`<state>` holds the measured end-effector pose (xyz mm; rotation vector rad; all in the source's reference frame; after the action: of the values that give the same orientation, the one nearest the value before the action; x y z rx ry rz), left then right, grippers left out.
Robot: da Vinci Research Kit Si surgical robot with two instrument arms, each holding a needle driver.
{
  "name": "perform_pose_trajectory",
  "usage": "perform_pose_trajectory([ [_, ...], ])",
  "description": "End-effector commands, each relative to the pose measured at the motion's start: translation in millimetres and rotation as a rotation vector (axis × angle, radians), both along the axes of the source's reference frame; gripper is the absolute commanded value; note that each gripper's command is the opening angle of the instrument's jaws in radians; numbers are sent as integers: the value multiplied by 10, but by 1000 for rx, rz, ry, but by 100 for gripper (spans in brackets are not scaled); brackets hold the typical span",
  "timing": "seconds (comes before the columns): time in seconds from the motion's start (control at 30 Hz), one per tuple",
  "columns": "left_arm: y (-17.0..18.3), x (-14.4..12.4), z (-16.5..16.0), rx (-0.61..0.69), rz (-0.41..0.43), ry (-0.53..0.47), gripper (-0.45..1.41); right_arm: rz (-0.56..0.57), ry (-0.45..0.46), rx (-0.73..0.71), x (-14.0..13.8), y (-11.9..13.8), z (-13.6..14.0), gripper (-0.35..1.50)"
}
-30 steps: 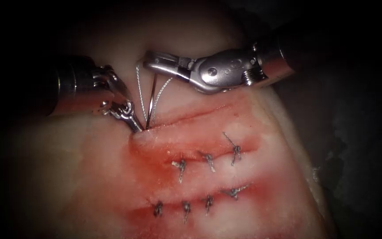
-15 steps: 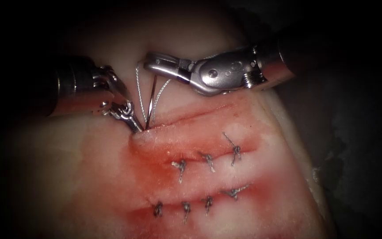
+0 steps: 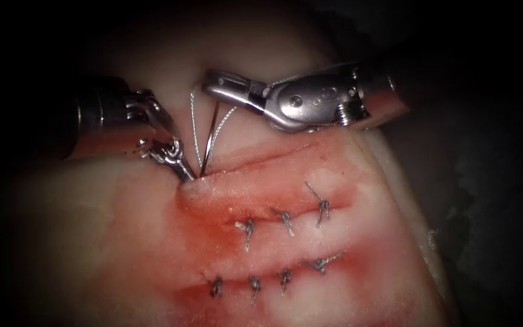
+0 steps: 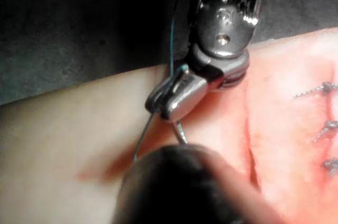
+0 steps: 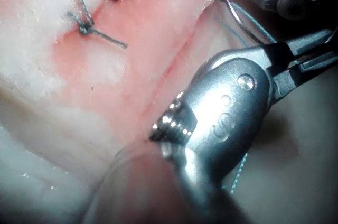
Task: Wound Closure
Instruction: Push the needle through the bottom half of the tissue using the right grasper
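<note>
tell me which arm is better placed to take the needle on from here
Right, probably: the right tool grips the needle near its upper end, above the cut. The left tool presses at the cut's left end.

Right tool beside the open cut

The right tool reaches across the tissue; thin teal thread and the curved needle lie near it, beyond knotted stitches.
</note>
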<state>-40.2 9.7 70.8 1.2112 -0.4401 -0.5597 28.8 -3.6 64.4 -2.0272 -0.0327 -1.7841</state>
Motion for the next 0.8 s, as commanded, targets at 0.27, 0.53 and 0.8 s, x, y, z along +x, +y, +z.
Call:
perform_pose_trajectory([
  [0.27, 7, -6, 4, 0, -3, 3, -45, 18, -6, 68, 6, -5, 5, -35],
  [0.53, 7, -6, 3, 0, -3, 3, -45, 83, -28, 116, 2, -7, 6, -35],
  [0.8, 6, -7, 3, 0, -3, 3, -45, 62, -7, 196, 2, -9, 5, -35],
])
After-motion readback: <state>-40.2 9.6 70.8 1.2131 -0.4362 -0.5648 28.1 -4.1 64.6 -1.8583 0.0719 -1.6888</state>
